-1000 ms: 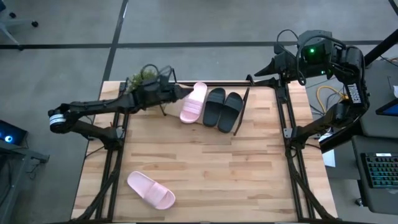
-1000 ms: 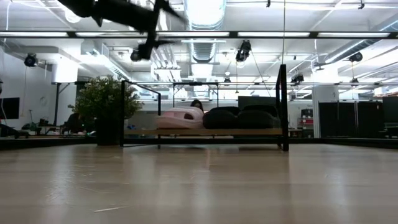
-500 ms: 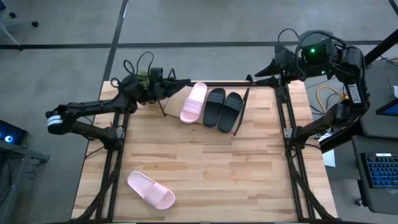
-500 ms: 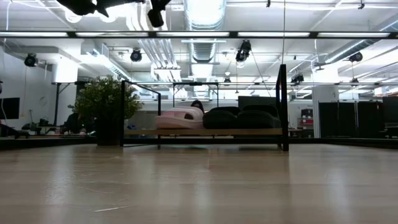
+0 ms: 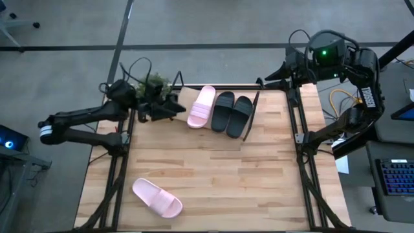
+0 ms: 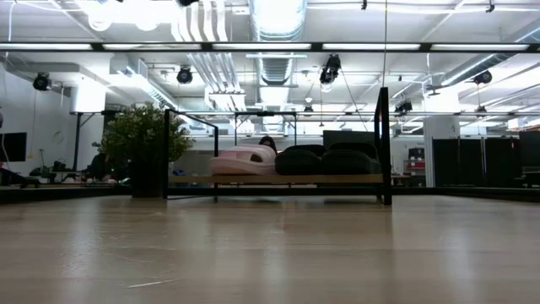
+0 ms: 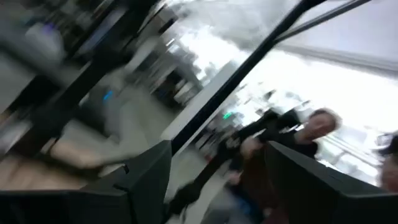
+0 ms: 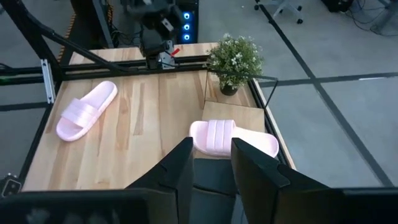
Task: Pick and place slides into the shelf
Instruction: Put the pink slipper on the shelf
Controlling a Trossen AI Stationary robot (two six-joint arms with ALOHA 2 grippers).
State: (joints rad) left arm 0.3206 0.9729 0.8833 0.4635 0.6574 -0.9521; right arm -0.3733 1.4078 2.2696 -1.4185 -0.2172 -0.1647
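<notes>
The shelf (image 5: 184, 97) stands at the table's far edge. One pale pink slide (image 5: 201, 107) and two black slides (image 5: 222, 111) (image 5: 240, 116) lie side by side on its board, soles down. The low view shows the same row on the shelf (image 6: 278, 179). The second pink slide (image 5: 157, 198) lies flat near the table's near-left corner. My left gripper (image 5: 174, 107) is open and empty. It hovers left of the shelf, beside the plant. My right gripper (image 5: 262, 81) is open and waits above the far-right corner.
A small potted plant (image 5: 152, 83) stands at the far-left corner, close to the shelf's left end. Bare wood (image 5: 226, 175) stretches between the shelf and the loose pink slide. People show in the room beyond the table in the left wrist view.
My left gripper has drawn back from the pink slide on the shelf toward the table's left edge. It has also risen out of the low view. All the slides have stayed where they were.
</notes>
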